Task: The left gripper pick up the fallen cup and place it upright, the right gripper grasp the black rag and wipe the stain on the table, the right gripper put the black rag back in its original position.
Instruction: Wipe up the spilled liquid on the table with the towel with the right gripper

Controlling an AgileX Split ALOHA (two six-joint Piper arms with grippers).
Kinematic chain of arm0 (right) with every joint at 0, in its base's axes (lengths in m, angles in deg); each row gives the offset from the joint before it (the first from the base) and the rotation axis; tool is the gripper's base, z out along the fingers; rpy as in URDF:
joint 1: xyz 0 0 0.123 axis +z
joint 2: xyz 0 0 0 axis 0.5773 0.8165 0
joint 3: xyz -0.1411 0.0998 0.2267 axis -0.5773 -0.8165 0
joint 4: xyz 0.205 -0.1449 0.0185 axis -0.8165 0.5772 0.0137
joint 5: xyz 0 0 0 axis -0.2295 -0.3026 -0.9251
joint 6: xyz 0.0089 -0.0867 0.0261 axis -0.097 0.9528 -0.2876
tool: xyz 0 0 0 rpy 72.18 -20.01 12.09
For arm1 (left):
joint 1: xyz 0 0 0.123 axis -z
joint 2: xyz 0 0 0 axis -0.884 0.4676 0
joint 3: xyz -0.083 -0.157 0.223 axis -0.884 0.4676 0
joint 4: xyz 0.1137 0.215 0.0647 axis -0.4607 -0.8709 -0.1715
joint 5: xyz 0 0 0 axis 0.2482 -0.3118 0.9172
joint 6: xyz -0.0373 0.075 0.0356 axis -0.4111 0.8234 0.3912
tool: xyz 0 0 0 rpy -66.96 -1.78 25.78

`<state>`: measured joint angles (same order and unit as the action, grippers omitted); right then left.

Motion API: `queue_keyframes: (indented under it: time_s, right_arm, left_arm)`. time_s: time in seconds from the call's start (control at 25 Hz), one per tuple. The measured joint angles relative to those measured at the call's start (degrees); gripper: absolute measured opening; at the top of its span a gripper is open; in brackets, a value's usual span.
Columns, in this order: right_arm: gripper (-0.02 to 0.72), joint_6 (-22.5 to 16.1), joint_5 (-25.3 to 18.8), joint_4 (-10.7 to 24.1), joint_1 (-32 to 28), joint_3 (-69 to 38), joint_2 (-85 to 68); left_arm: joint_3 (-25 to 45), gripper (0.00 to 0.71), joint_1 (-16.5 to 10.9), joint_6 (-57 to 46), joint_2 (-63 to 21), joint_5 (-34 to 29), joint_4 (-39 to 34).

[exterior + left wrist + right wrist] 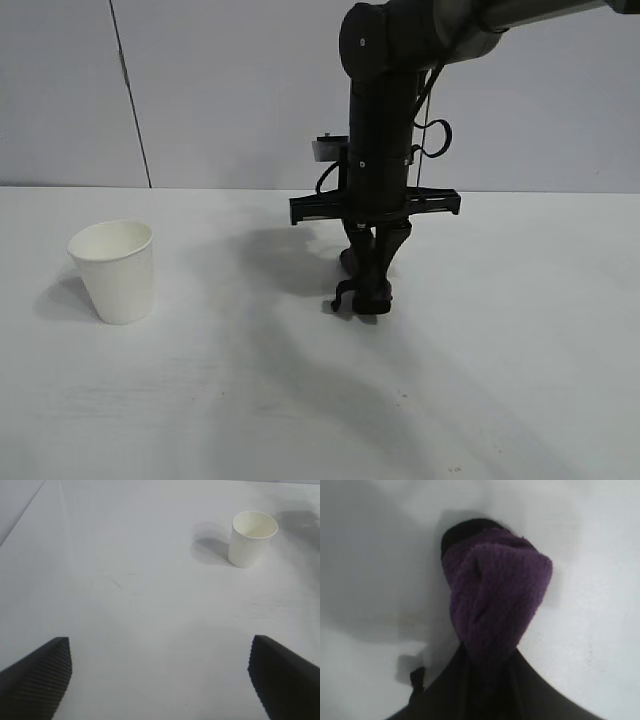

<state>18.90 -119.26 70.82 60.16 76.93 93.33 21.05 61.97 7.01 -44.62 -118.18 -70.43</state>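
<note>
The table (520, 400) is the broadest thing here, plain white and matte, and no amber stain shows on it in any view. The right arm reaches down from above, well to the right of the cup (114, 270). That cup stands upright on the table with its mouth open upward, and the left wrist view shows it empty inside. It looks light and thin-walled, so by my judgement it would crush easily and is best taken gently across its sides, below the rolled rim.

The right gripper (366, 290) points straight down with its jaws closed on the black rag (495, 600), pressing the bunched cloth onto the table, far right of the cup. The rag is soft and fuzzy, black where it bulges past the fingertips; it should deform freely and hold well when pinched through its bunched middle, as now.

The left gripper (160, 680) hangs above the table, away from the cup, jaws spread wide and holding nothing.
</note>
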Motion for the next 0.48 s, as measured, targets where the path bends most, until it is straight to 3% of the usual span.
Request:
queue_keyframes:
  time_s: [0.16, 0.4, 0.48]
  right_arm:
    - [0.092, 0.35, -0.01, 0.52, -1.02, 0.0, 0.0]
    - [0.092, 0.63, -1.47, 4.06, -1.74, 0.0, 0.0]
    - [0.092, 0.63, -1.55, 3.59, -1.76, 0.0, 0.0]
  left_arm:
    - [0.0, 0.688, 0.0, 0.0, 0.0, 0.0, 0.0]
    - [0.0, 0.688, 0.0, 0.0, 0.0, 0.0, 0.0]
    - [0.0, 0.688, 0.0, 0.0, 0.0, 0.0, 0.0]
